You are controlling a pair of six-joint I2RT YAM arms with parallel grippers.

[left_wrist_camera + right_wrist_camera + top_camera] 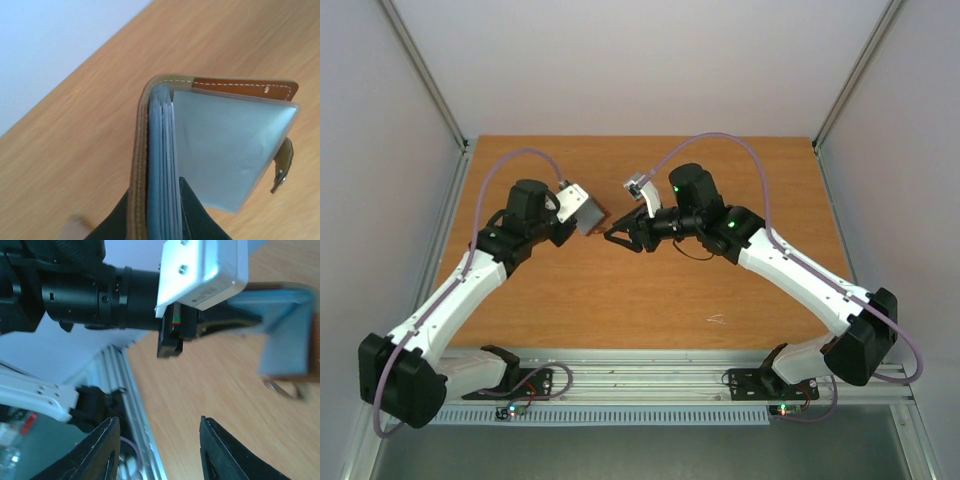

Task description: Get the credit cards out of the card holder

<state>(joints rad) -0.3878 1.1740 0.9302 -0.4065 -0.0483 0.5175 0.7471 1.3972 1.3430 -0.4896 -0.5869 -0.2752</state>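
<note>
Left wrist view: the small brown leather card holder point(227, 150), its pale blue-grey pockets fanned open, is held above the orange-brown wooden table point(75, 150), pinched at one end by the left gripper point(588, 222). Near it, the right gripper point(159, 437) has its jaws parted and empty.

No text, label, brand or number is legible anywhere; the card holder point(230, 150) shows no readable print.
</note>
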